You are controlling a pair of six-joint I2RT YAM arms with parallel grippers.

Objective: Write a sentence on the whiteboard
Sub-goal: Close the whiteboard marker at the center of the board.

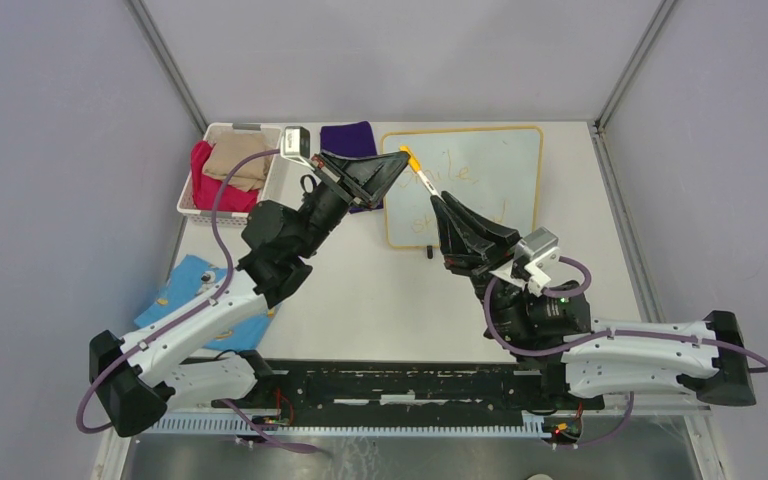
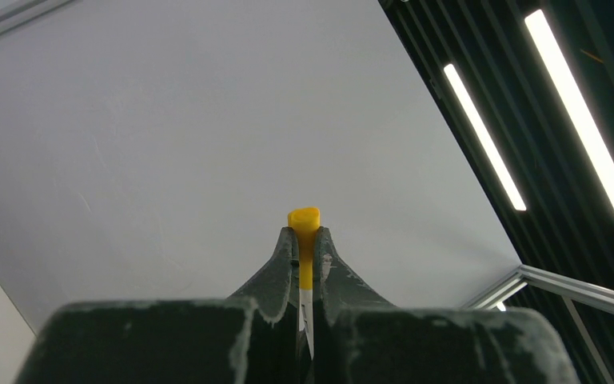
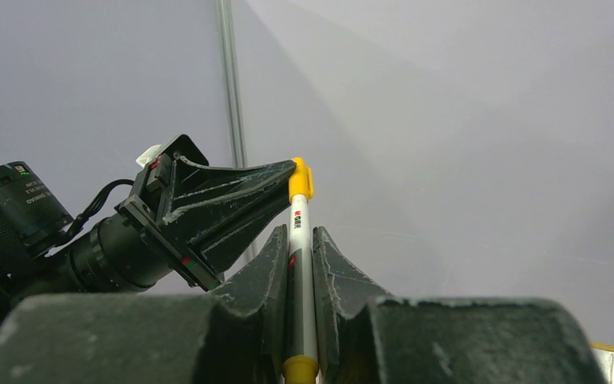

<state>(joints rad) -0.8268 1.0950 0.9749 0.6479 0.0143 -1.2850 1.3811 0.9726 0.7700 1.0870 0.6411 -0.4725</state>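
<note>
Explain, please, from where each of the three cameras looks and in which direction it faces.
Top external: above and behind the arms, looking down on the table and whiteboard; left arm and right arm show whole.
Left wrist: on the left arm, looking upward at a wall and ceiling lights; left gripper shut on the marker.
Right wrist: on the right arm, looking toward a wall; right gripper shut on the marker, left gripper ahead.
Shared: both wrist views show the marker's yellow end.

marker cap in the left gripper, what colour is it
Yellow-orange; the cap of the marker, pinched by the left gripper, shows best in the left wrist view.
</note>
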